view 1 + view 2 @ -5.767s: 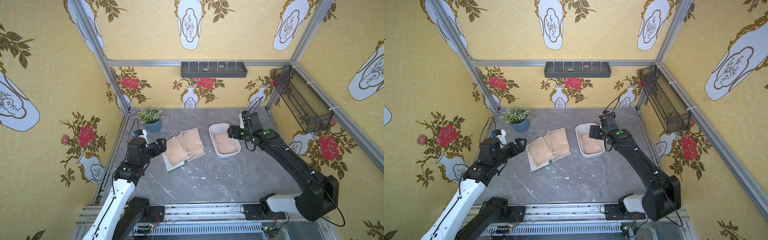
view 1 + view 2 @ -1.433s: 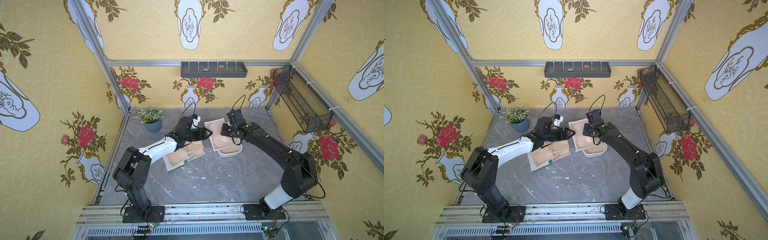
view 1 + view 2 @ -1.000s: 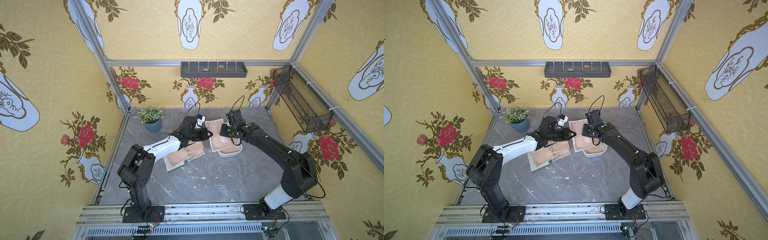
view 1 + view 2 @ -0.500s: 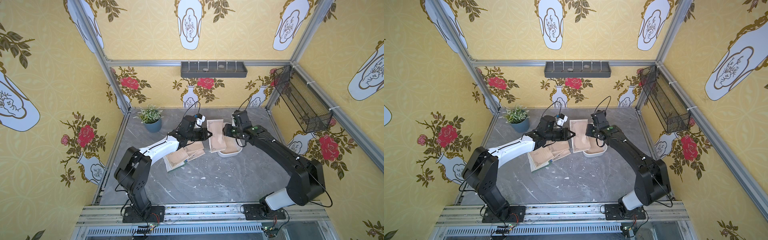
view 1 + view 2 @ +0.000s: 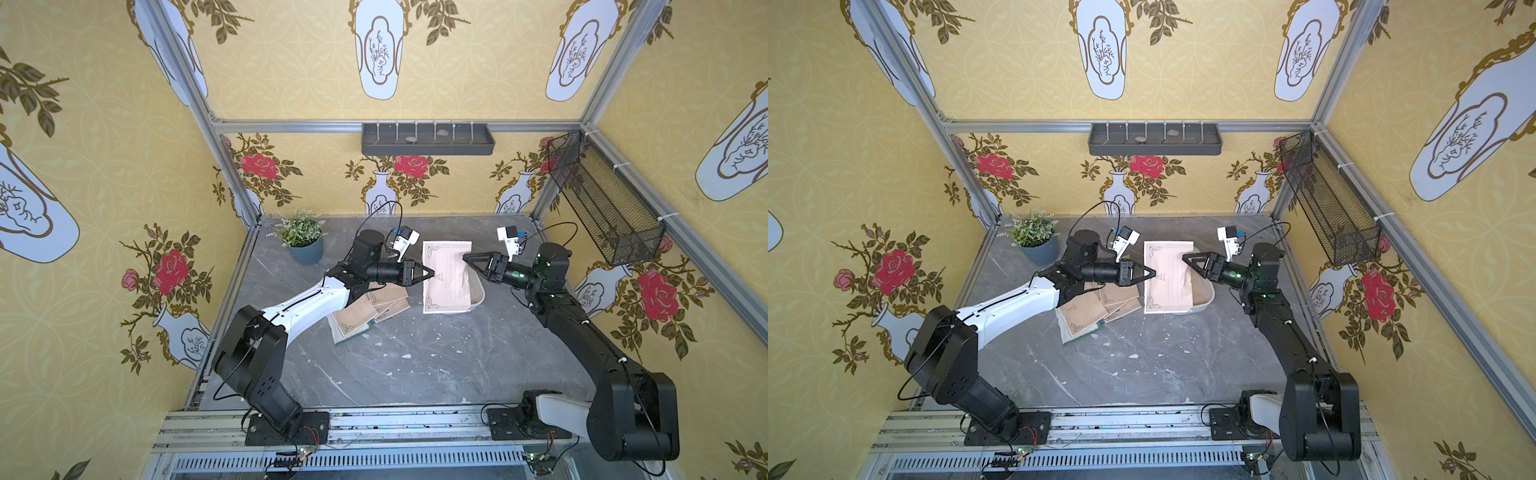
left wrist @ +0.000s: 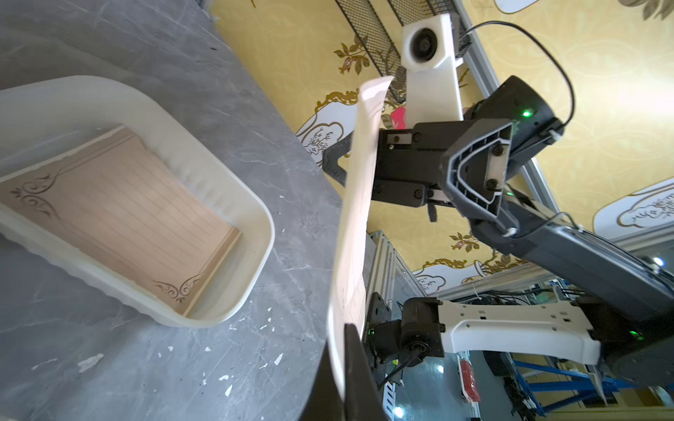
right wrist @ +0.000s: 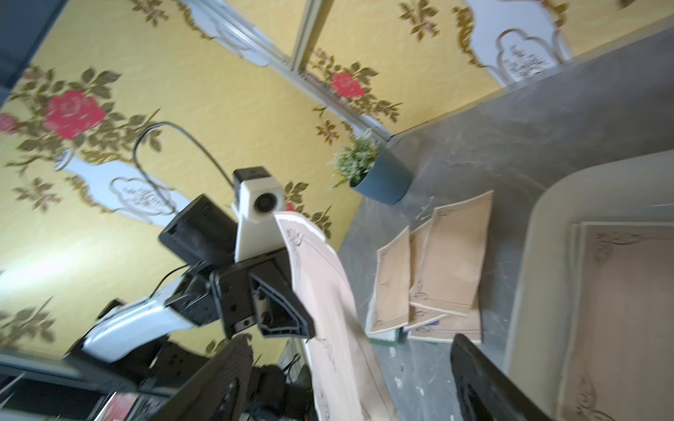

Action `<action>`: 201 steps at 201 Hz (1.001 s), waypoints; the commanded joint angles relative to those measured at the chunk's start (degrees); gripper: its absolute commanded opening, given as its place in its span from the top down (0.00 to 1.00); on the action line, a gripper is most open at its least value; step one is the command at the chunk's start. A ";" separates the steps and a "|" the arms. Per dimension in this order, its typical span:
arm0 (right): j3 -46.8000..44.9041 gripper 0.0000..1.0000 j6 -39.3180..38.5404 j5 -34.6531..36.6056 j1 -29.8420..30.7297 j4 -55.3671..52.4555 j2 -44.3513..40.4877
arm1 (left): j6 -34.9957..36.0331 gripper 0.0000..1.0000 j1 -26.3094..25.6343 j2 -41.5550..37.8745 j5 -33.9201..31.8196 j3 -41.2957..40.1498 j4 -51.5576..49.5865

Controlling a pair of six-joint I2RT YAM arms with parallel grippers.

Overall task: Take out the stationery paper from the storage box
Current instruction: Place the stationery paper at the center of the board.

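A tan sheet of stationery paper [image 5: 446, 276] [image 5: 1169, 278] hangs above the white storage box [image 5: 478, 294] [image 5: 1209, 297]. My left gripper [image 5: 430, 274] [image 5: 1152, 273] [image 6: 344, 364] is shut on its left edge. My right gripper [image 5: 469, 264] [image 5: 1185, 259] [image 7: 350, 382] stands open at the opposite edge, one finger on each side of the sheet [image 7: 328, 310] and clear of it. More tan paper [image 6: 120, 218] [image 7: 627, 310] lies in the box [image 6: 255, 204]. Several sheets [image 5: 374, 307] [image 7: 437, 269] lie overlapped on the table left of the box.
A potted plant [image 5: 305, 241] stands at the back left. A grey compartment tray [image 5: 428, 139] hangs on the back wall and a black wire basket [image 5: 602, 208] on the right wall. Small white flecks dot the grey table in front.
My right gripper has opened, let go of the sheet and drawn back slightly to the right. The left gripper has shut on the sheet, which now hangs from it alone.
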 commanded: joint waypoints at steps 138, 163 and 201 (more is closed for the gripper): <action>2.59 0.62 -7.18 -5.18 2.90 -7.41 -0.44 | 0.93 1.00 2.07 -2.43 0.24 -0.78 -0.19; 2.80 0.39 -8.35 -5.15 4.61 -8.44 0.14 | 0.79 1.00 2.61 -2.92 0.09 -1.33 -0.21; 4.72 0.49 -12.72 -3.28 8.29 -13.75 1.95 | 0.83 1.00 2.71 -3.27 -0.07 -1.68 -0.23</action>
